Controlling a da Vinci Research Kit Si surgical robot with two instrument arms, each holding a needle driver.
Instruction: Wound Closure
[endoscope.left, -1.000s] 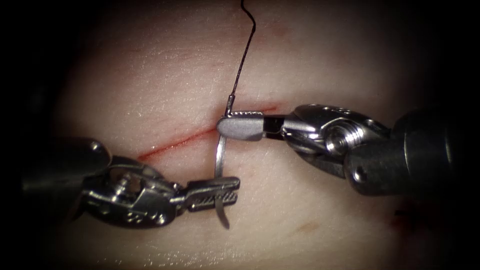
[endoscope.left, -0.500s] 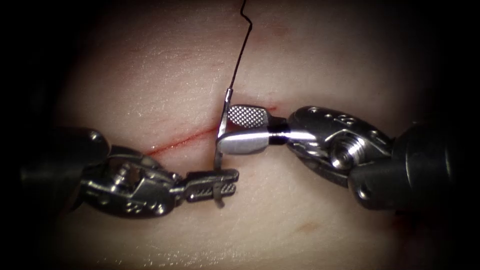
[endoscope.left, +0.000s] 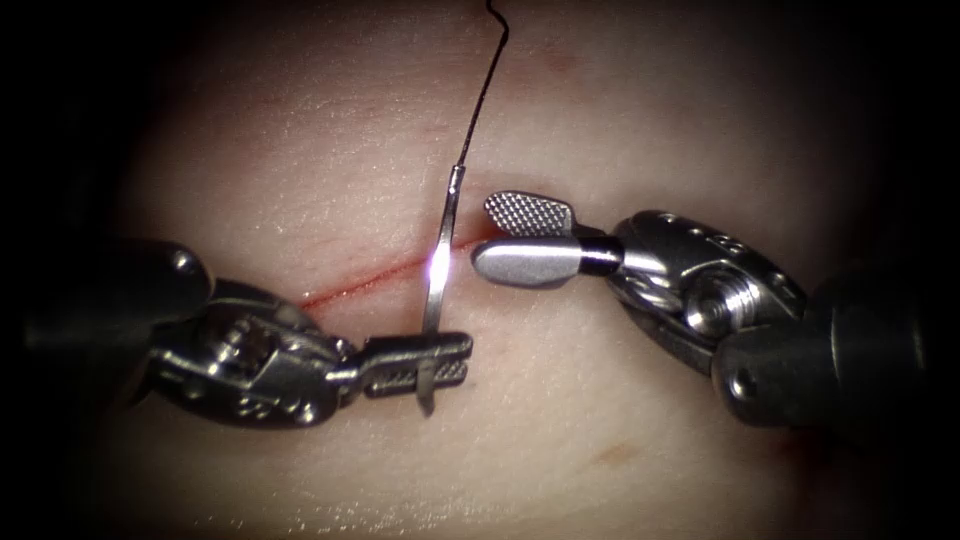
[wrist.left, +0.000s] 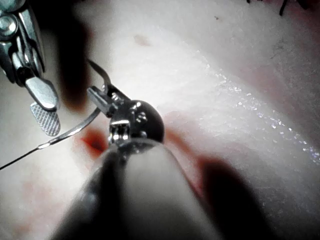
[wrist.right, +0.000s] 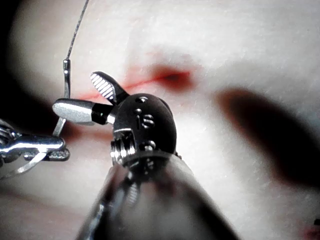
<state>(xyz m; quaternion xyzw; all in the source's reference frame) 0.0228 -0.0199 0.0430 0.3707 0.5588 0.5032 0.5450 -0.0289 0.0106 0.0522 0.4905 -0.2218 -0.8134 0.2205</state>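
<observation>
your left tool (endoscope.left: 418, 366) grips the needle (endoscope.left: 438, 270) near its point, free above the cut (endoscope.left: 370, 277), while your right tool (endoscope.left: 525, 238), jaws apart and empty, has let go just beside it.

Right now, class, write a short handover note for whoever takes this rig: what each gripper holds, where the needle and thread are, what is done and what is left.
Left gripper: shut on the needle near its pointed end.
Right gripper: open, holding nothing, just right of the needle; it let go of the needle within the last second.
Needle: standing free above the cut, not in the tissue.
Thread: runs from the needle's tail toward the top of the endoscope view.
Done: needle now held by the left gripper alone.
Left: no stitch visible; the cut is open.
</observation>
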